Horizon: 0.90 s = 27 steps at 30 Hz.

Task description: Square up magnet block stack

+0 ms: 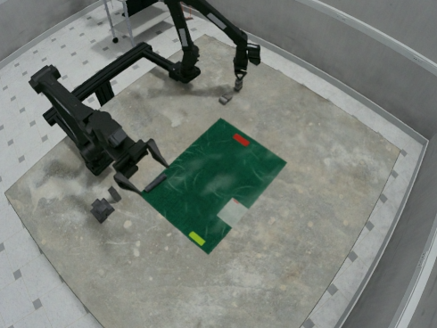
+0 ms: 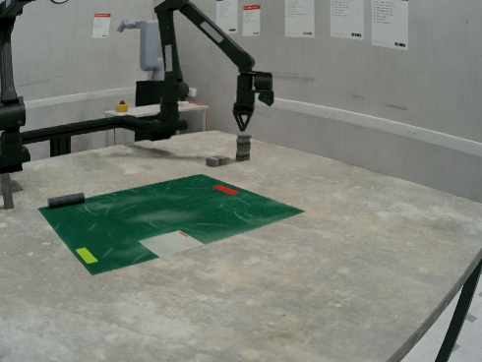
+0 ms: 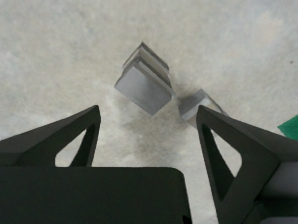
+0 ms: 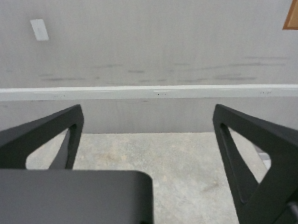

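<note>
A grey stack of magnet blocks (image 1: 238,85) (image 2: 243,149) (image 3: 144,90) stands upright on the floor slab's far side. Its layers' edges do not all line up in the exterior view. A low pair of grey blocks (image 1: 225,99) (image 2: 217,160) (image 3: 192,106) lies close beside it. My left gripper (image 1: 241,78) (image 2: 242,130) (image 3: 148,112) points down just above the stack, open and empty. In the left wrist view the stack appears turned diagonally to the fingers. My right gripper (image 1: 154,180) (image 4: 148,111) is open and empty, far from the stack.
A green mat (image 1: 201,178) (image 2: 148,207) lies between the arms. A dark cylinder (image 1: 155,183) (image 2: 66,200) lies at its edge near the right gripper. A dark block (image 1: 114,194) and a dark cross-shaped piece (image 1: 103,210) are beside the right arm.
</note>
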Each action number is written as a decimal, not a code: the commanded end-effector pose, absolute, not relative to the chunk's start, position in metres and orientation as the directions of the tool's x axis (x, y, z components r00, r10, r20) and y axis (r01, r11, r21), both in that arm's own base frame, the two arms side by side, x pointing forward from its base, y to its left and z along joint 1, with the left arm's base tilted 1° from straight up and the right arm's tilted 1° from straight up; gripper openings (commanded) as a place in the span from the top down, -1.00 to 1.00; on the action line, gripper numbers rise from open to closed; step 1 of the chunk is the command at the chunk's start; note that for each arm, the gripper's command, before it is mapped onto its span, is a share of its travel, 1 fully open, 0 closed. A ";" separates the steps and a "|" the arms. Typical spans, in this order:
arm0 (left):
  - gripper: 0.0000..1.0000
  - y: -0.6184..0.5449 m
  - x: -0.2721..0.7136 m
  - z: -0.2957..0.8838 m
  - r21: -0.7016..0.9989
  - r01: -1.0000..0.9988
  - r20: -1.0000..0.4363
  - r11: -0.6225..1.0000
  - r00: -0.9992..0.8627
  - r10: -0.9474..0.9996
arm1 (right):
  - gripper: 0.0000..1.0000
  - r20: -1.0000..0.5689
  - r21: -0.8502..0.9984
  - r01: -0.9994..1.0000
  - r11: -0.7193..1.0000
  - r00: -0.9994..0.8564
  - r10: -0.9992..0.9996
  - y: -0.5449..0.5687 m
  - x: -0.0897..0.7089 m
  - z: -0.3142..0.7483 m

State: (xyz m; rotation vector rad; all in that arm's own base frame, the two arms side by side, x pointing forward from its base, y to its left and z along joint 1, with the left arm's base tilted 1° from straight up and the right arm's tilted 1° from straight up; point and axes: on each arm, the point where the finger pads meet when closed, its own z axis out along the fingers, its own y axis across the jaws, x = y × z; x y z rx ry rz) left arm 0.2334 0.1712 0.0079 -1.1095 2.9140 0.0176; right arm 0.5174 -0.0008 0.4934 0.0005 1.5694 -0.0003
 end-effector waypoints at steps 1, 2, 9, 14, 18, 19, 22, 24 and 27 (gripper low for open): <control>-0.58 0.179 0.248 0.018 0.002 -0.555 -0.047 0.832 -0.831 -0.554 | -1.00 -1.000 0.014 0.011 1.000 0.027 0.014 -0.007 0.520 0.515; -0.58 0.179 0.249 0.019 0.003 -0.535 -0.047 0.845 -0.844 -0.534 | -1.00 -1.000 0.014 0.011 1.000 0.027 0.014 -0.007 0.520 0.515; -0.58 0.179 0.249 0.018 0.010 -0.390 -0.042 0.921 -0.920 -0.389 | -1.00 -1.000 0.014 0.011 1.000 0.027 0.014 -0.007 0.520 0.515; -0.58 0.176 0.242 0.014 0.008 -0.328 -0.029 0.945 -0.944 -0.328 | -1.00 -1.000 0.014 0.011 1.000 0.027 0.014 -0.007 0.520 0.515; -0.58 0.175 0.239 0.012 0.007 -0.244 -0.023 0.970 -0.970 -0.243 | -1.00 -1.000 0.014 0.011 1.000 0.027 0.014 -0.007 0.520 0.515; -0.58 0.175 0.240 0.012 0.008 -0.221 -0.023 0.975 -0.975 -0.221 | -1.00 -1.000 0.014 0.011 1.000 0.027 0.014 -0.007 0.520 0.515; -0.58 0.176 0.240 0.011 0.008 -0.153 -0.021 0.988 -0.988 -0.153 | -1.00 -1.000 0.014 0.011 1.000 0.027 0.014 -0.007 0.520 0.515; -0.58 0.178 0.242 0.015 0.015 -0.107 -0.032 0.994 -0.994 -0.107 | -1.00 -1.000 0.014 0.011 1.000 0.027 0.014 -0.007 0.520 0.515; -0.58 0.179 0.244 0.015 0.017 -0.038 -0.031 0.999 -0.999 -0.038 | -1.00 -1.000 0.014 0.011 1.000 0.027 0.014 -0.007 0.520 0.515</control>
